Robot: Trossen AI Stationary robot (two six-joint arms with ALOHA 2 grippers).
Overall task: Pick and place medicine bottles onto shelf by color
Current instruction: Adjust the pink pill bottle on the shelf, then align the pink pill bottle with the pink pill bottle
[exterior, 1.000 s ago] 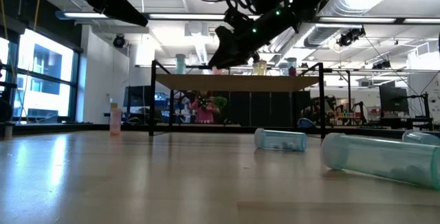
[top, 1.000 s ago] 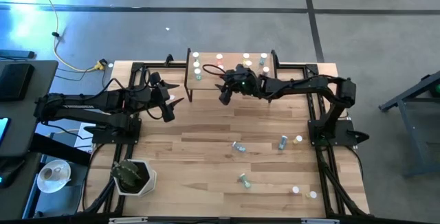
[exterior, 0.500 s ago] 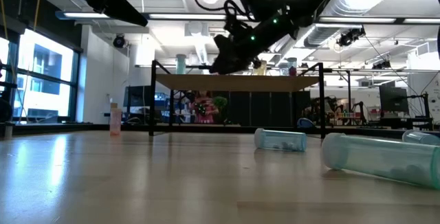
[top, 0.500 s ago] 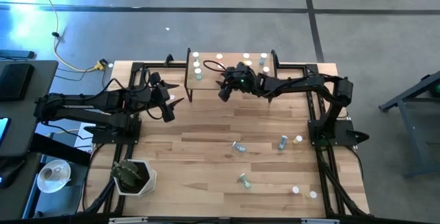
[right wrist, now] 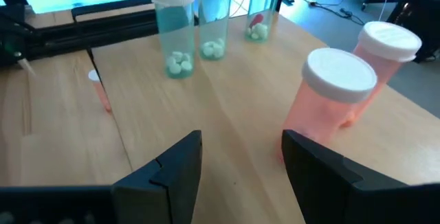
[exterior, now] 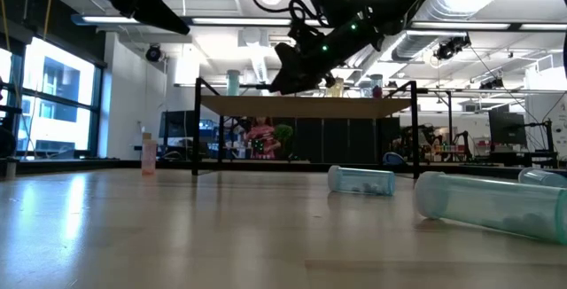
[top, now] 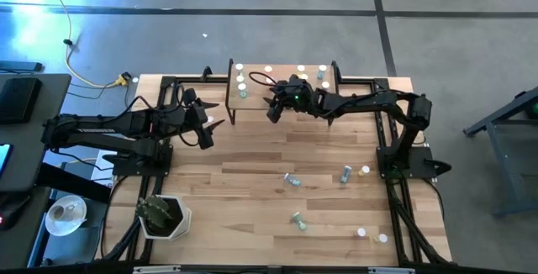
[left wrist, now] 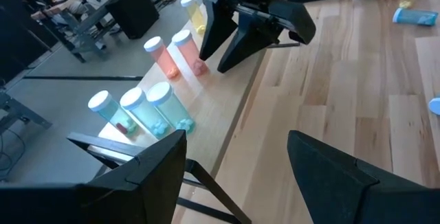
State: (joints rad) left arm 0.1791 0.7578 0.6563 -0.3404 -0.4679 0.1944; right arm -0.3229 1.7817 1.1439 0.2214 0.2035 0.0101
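Note:
The shelf stands at the table's far edge with capped medicine bottles upright on it: teal ones at its left end, pink ones near the middle, and yellow and grey ones farther right. My right gripper hovers open just above the shelf board, pointing toward the teal bottles, with nothing between its fingers. The nearest pink bottle stands just beyond one fingertip. My left gripper waits open in the air to the left of the shelf.
Loose bottles lie or stand on the table's right half: teal ones, a yellow one and others near the front right corner. A pink bottle stands on the table by the shelf's leg. A pot sits at front left.

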